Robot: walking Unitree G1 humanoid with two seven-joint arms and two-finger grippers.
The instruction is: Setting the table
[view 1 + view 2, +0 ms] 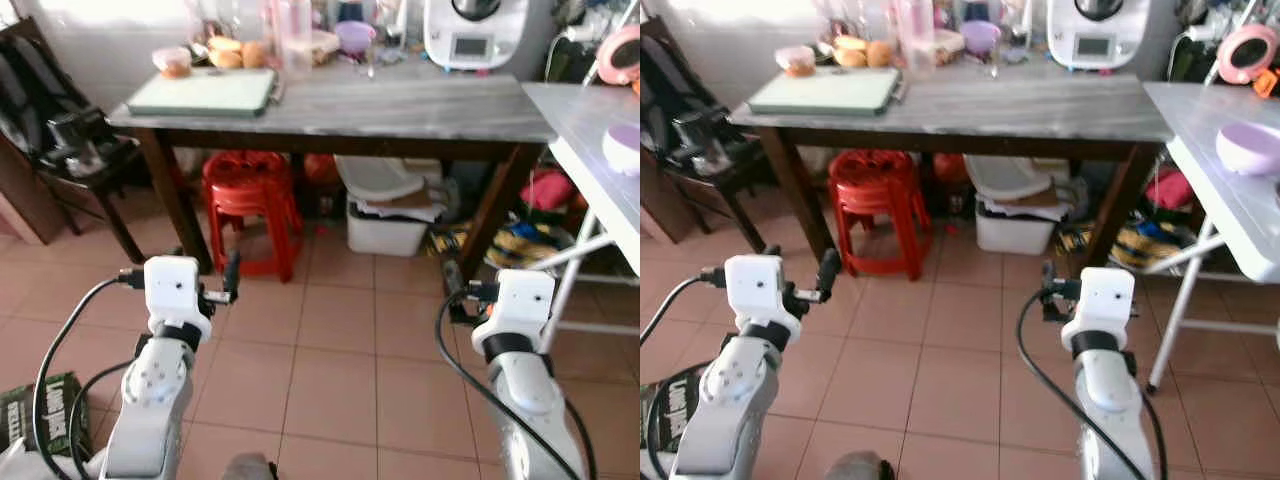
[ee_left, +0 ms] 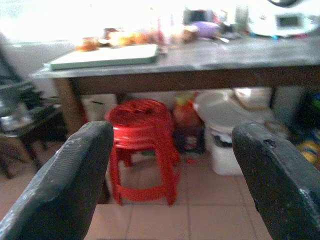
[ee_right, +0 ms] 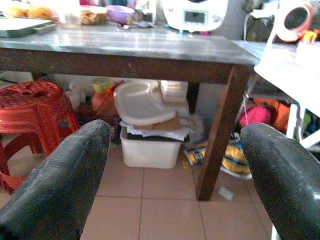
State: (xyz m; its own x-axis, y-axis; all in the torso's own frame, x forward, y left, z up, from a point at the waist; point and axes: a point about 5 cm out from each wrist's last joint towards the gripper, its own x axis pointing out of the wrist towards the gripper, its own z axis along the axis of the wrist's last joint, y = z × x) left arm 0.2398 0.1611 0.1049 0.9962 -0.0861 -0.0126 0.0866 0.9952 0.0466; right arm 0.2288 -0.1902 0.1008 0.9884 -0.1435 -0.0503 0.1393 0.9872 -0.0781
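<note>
Right now I have both arms raised over the tiled floor [image 1: 330, 370], short of the grey-topped table [image 1: 420, 105]. My left gripper [image 2: 170, 180] has its fingers spread with nothing between them, and my right gripper [image 3: 175, 175] is likewise released. A purple bowl [image 1: 1250, 147] sits on the white folding table [image 1: 1200, 130] to my right. Stacked red stools [image 1: 250, 205] stand under the grey table.
</note>
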